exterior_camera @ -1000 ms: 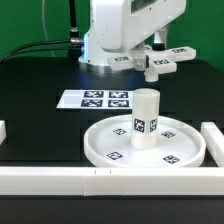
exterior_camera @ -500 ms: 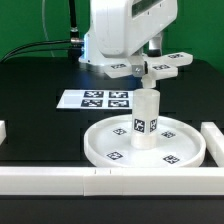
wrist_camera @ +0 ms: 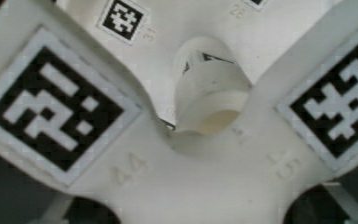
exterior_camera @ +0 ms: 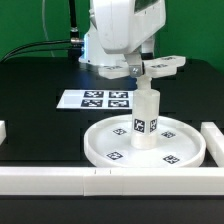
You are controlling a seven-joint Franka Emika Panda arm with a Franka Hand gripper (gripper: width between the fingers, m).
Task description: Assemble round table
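The large rimmed round disc [exterior_camera: 100, 150] lies on the black table at the front. The short thick cylinder [exterior_camera: 147, 118] stands upright in its middle. My gripper [exterior_camera: 138, 70] is shut on the cross-shaped piece [exterior_camera: 160, 66] and holds it level just above the cylinder's top, about touching it. In the wrist view the cross-shaped piece [wrist_camera: 87, 100] fills the picture, with tagged arms on both sides and the cylinder's round top in view past it. The fingertips are hidden behind it.
The marker board [exterior_camera: 95, 99] lies flat behind the disc. White border blocks run along the front edge [exterior_camera: 60, 180] and stand at the exterior view's right [exterior_camera: 215, 140] and left [exterior_camera: 2, 130]. The arm's base [exterior_camera: 105, 50] stands at the back.
My gripper has carried the cross-shaped piece toward the exterior view's left and slightly down, closer to the cylinder's top. The disc and cylinder have not moved.
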